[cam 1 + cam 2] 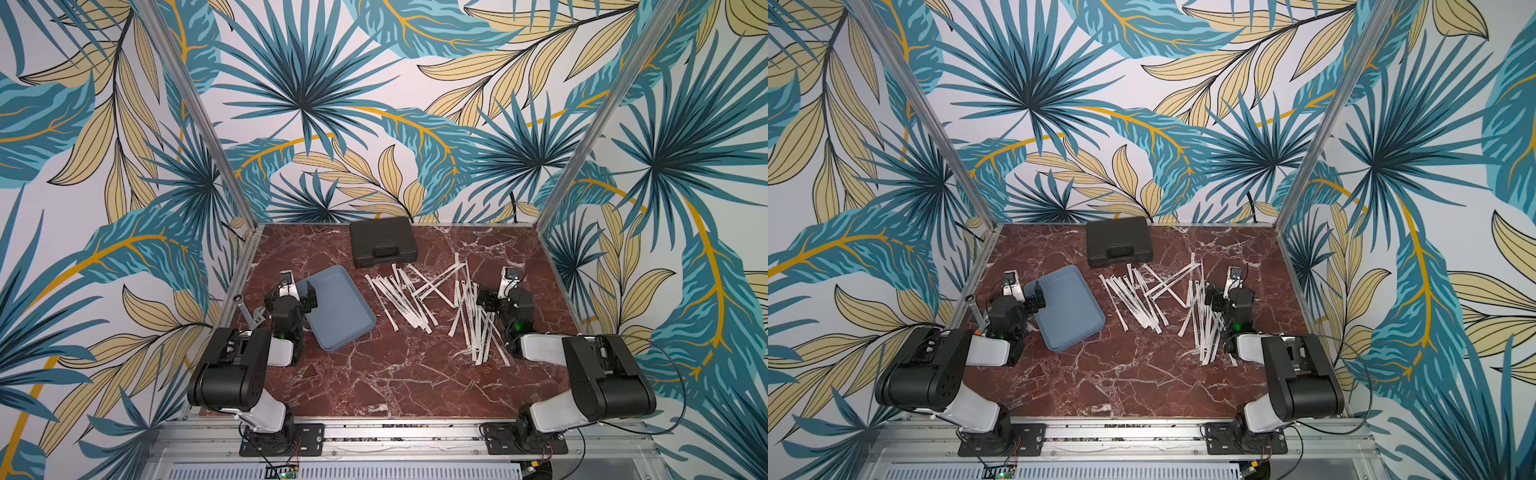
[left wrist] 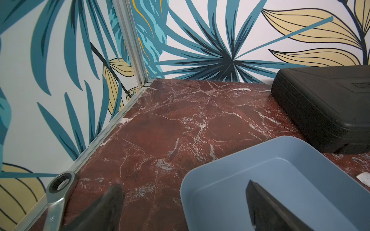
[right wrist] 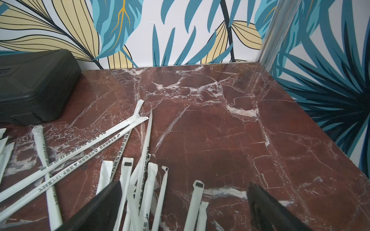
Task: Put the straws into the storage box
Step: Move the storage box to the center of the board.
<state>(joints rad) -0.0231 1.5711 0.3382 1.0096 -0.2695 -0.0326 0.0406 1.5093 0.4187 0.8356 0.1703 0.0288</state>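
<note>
You have both grippers spread wide and holding nothing. The left gripper [image 2: 184, 185] straddles the rim of the storage box [image 1: 343, 318]. In the left wrist view one dark, wedge-shaped finger hangs over the box's smooth floor and its mate over the bare stone outside the rim. Neither finger touches anything. The box is a shallow blue-grey plastic tray, matte, with soft rounded corners and a low upturned lip. It sits skewed on the left half of the table [image 1: 395, 374], whose top is glossy red-brown marble laced with white veins.

The straws [image 1: 401, 303] lie on that marble to the right of the box, apart from it, in two loose heaps. They are thin, flat white paper sleeves with a line of fine dark print. Some have crimped or folded ends, and they cross one another at slack angles. The right gripper [image 3: 184, 183] hangs over the right-hand heap, one finger above several overlapping sleeves and the other above bare stone.

Behind the straws, by the back wall, sits a black hard case [image 1: 382, 241] of pebbled plastic with rounded edges and a recessed handle. A shiny metal wrench [image 2: 56, 202] with a ring end lies at the table's left edge, just beside the left arm.
</note>
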